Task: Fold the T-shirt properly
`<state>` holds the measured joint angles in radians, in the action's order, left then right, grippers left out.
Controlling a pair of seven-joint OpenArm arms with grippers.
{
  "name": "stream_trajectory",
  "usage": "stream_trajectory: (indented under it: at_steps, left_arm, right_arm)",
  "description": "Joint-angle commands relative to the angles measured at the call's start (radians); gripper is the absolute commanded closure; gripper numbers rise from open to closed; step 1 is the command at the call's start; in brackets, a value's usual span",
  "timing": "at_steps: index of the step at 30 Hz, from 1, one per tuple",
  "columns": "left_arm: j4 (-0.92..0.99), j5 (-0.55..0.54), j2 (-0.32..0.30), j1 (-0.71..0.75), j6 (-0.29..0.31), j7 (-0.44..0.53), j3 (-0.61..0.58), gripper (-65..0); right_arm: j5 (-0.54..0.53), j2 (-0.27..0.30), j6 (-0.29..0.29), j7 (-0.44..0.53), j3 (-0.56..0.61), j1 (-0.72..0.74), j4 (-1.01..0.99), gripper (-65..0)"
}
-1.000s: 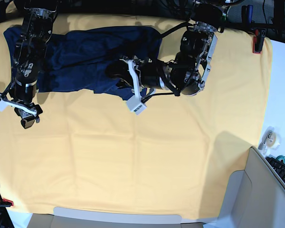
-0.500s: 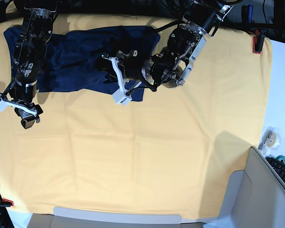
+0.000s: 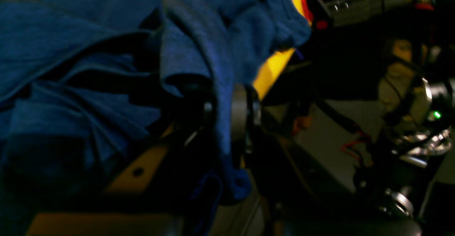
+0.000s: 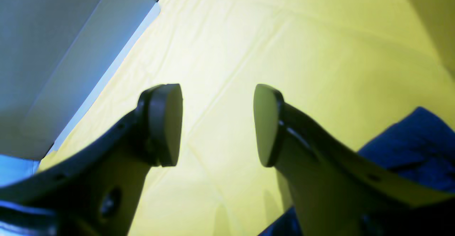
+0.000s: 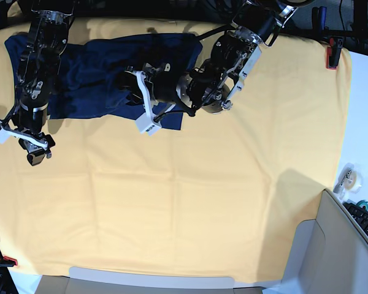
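One T-shirt (image 5: 104,67), apparently pinched by left end effector (image 5: 137,98).

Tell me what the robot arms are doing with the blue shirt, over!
Left jaws shut on T-shirt cloth, carrying it across. Right jaws open, empty, above yellow table cloth. T-shirt partly bunched, not folded flat. Nothing in the way.

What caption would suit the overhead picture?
Left claw pinches the navy T-shirt on yellow cloth; right claw waits open.

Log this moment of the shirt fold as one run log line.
left gripper: shut on T-shirt | right gripper: open, empty, above table cloth | fold: unfinished
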<state>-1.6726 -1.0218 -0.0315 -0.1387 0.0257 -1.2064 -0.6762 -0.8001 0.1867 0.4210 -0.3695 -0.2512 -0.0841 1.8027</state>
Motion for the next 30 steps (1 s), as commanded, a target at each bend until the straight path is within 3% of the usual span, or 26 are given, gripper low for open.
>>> stream_trajectory:
  at_steps: [1, 27, 30]
  left_arm:
    - [-0.021, -0.025, 0.011, -0.031, 0.003, 0.006, -0.001, -0.1]
    - [0.002, -0.024, 0.035, -0.042, 0.003, 0.013, -0.038, -0.6]
    - [0.016, -0.024, 0.032, -0.042, 0.003, 0.017, -0.032, -4.9]
  right_arm:
    - [0.003, 0.01, -0.012, 0.023, -0.006, 0.013, 0.019, -31.9]
    - [0.003, 0.004, -0.012, 0.023, -0.004, 0.013, 0.019, -31.9]
    - [0.003, 0.004, -0.012, 0.023, -0.004, 0.013, 0.019, -31.9]
